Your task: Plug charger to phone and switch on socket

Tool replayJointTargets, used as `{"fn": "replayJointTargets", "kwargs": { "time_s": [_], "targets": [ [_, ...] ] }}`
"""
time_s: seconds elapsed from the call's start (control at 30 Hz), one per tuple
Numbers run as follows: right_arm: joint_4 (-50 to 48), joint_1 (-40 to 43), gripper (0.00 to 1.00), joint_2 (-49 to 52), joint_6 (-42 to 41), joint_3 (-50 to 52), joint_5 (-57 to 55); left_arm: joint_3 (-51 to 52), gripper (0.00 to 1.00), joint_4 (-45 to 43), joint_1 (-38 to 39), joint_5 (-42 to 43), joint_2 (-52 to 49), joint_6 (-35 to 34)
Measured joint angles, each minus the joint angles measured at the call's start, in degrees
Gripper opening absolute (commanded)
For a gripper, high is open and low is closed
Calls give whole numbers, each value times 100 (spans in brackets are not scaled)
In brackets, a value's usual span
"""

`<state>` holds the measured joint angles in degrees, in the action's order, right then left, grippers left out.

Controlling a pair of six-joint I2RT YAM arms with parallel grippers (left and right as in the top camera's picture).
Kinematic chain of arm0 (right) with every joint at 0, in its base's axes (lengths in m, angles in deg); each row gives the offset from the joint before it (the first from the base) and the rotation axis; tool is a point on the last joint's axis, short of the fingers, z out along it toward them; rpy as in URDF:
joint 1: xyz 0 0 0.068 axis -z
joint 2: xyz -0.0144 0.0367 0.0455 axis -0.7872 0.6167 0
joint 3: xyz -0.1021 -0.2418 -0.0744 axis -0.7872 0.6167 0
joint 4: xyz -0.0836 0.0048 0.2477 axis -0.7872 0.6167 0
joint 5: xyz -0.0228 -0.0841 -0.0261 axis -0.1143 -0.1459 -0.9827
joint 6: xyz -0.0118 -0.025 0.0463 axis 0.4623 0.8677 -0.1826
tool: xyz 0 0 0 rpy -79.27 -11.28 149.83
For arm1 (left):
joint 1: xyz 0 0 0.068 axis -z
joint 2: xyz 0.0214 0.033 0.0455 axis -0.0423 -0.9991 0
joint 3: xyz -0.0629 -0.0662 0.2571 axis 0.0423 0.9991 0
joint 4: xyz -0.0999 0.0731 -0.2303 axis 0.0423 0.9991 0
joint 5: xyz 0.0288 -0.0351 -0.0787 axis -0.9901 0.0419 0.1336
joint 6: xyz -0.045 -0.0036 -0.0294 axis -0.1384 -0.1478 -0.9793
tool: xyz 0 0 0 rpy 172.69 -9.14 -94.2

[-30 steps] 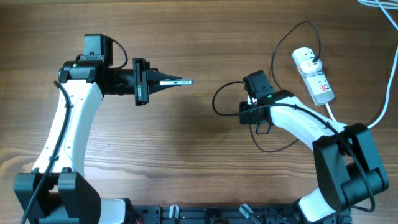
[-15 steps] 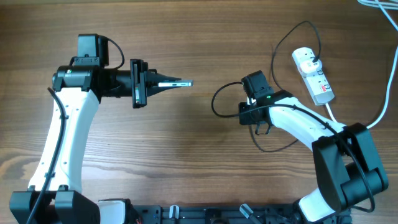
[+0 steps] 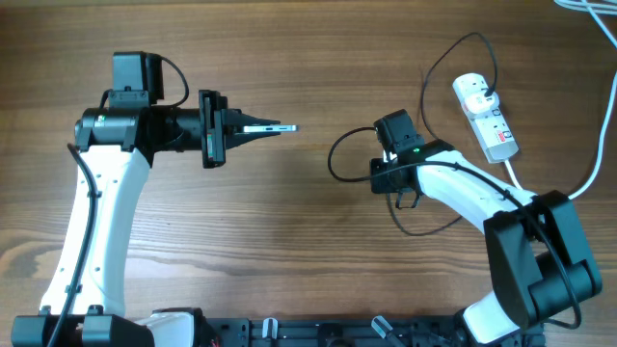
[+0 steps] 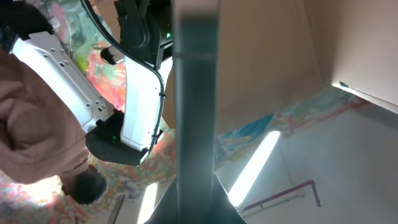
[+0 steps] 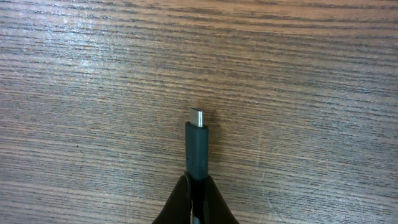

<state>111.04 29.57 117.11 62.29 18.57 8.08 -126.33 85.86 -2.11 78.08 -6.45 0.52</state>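
My left gripper [image 3: 249,127] is shut on the phone [image 3: 275,127] and holds it edge-on above the table, its free end pointing right. In the left wrist view the phone [image 4: 196,93] is a dark upright bar between the jaws [image 4: 196,211]; its screen is hidden. My right gripper [image 3: 390,176] is shut on the charger's connector [image 5: 197,146], whose light tip [image 5: 198,117] points away just above the wood. The black cable [image 3: 333,159] loops back to a plug in the white socket [image 3: 485,118] at the far right. A gap separates phone and connector.
The socket's thick white cord [image 3: 593,164] runs along the right edge. Loose black cable loops lie around my right wrist [image 3: 424,226]. The left wrist view also shows the right arm [image 4: 140,81] and a person beyond.
My left arm's shoulder and elbow have shifted a little left; the phone stays almost in place. The right arm has not moved.
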Motion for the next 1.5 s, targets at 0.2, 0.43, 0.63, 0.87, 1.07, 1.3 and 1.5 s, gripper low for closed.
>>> {"fn": "replayJointTargets", "kwargs": {
  "time_s": [0.2, 0.43, 0.63, 0.87, 1.07, 1.3, 1.5],
  "targets": [
    [0, 0, 4, 0, 2, 2, -2, 0, 4, 317, 774, -295, 0, -44],
    [0, 0, 4, 0, 0, 2, -2, 0, 4, 581, 1432, -389, 2, -50],
    [0, 0, 4, 0, 2, 2, -2, 0, 4, 581, 1475, -372, 83, -98],
    [0, 0, 5, 0, 0, 2, -2, 0, 4, 581, 1631, -369, 273, -177],
    [0, 0, 5, 0, 2, 2, -2, 0, 4, 581, 1700, -426, 308, -216],
    [0, 0, 4, 0, 0, 2, -2, 0, 4, 546, 1700, -570, 308, -227],
    [-2, 0, 4, 0, 2, 2, -2, 0, 4, 535, 1738, -1491, 313, 542]
  ]
}}
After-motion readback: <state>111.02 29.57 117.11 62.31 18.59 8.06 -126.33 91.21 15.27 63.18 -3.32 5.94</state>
